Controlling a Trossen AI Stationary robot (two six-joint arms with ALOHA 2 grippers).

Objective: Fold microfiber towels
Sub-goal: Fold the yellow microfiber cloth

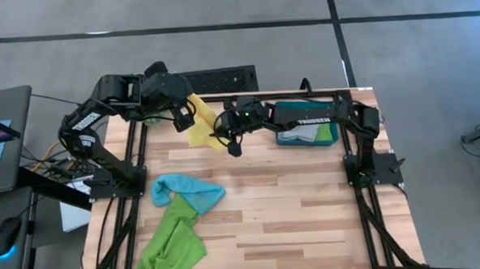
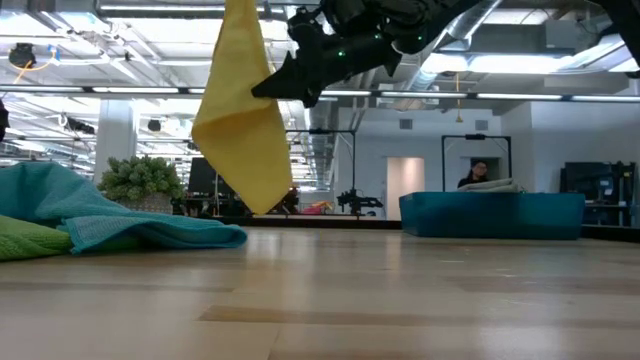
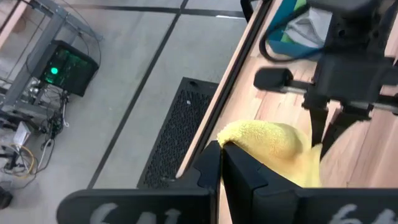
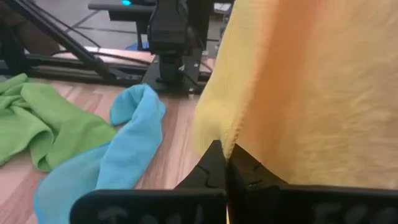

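Observation:
A yellow towel (image 1: 201, 130) hangs in the air over the table's far left part; in the low view it (image 2: 240, 130) hangs clear of the wood. My left gripper (image 3: 221, 155) is shut on its top. My right gripper (image 4: 227, 152) is shut at the towel's side edge, lower down and toward the table's right. A light blue towel (image 1: 186, 189) lies crumpled on the table at the near left. A lime green towel (image 1: 170, 244) lies crumpled beside it, one end under the blue one. My left gripper pinches a bunched top part of the yellow towel (image 3: 239, 140) between its two shut fingers. The towel hangs below the fingers, lifted clear of the table. My right gripper pinches the towel's hanging side edge (image 4: 214, 134) between its fingertips, coming nearly level from the table's right (image 2: 268, 88). One layer or several, I cannot tell.
A teal bin (image 1: 306, 123) with folded towels stands at the far right and shows in the low view (image 2: 490, 212). A fuzzy green plant ball (image 2: 140, 180) stands behind the blue towel. A person (image 2: 478, 172) is in the room beyond the table. Bare wood lies at the near right.

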